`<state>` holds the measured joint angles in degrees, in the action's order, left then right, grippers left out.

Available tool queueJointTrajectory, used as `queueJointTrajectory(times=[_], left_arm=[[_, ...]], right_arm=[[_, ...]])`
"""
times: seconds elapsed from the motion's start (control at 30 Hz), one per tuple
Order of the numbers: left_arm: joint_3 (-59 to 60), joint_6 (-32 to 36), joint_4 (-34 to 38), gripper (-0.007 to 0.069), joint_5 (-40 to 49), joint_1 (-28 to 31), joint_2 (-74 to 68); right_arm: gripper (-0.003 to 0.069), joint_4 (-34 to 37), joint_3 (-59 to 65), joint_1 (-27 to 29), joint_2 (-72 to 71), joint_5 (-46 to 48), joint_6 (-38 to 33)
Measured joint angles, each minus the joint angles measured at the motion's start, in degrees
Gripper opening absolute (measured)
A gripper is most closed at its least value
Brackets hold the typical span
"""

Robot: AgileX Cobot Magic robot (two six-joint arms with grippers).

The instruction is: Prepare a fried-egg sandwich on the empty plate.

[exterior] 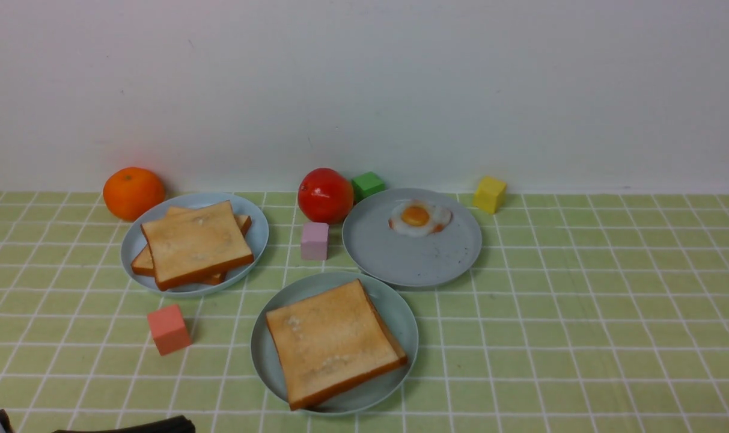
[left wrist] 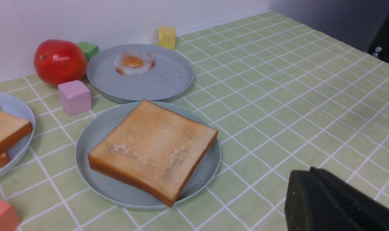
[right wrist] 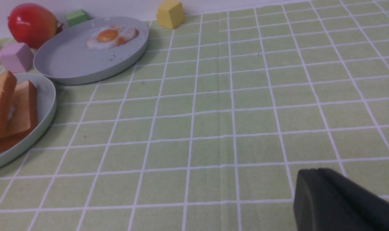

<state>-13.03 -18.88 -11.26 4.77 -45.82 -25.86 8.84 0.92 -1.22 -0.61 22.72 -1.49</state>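
Two grippers are shown, the left gripper and the right gripper, each closed and with nothing held. The sandwich is placed forward and to the right of the dark part of the left arm, well apart from it, and is touched by neither gripper. It is borne by the teal-green plate; its upper slice is turned slightly off the lower one, and a little egg white is exposed between them. Beyond, to the right, a grey plate is occupied by a fried egg, set toward its far side. Farther left, two toast slices are stacked crosswise on a pale blue plate. Around the plates are distributed a coral cube, a pink cube, a red tomato-like fruit, a green cube, a yellow cube and an orange. All are supported by a green checked cloth, bounded behind by a pale wall.
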Motion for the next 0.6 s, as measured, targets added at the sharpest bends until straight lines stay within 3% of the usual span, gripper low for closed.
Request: queueJointTrajectory(times=[0.6], left_arm=[[0.0,0.2,-0.3,0.0005,0.9,0.4,0.7]], right_arm=[[0.0013,0.0,0.0,0.0,0.0,0.0,0.0]])
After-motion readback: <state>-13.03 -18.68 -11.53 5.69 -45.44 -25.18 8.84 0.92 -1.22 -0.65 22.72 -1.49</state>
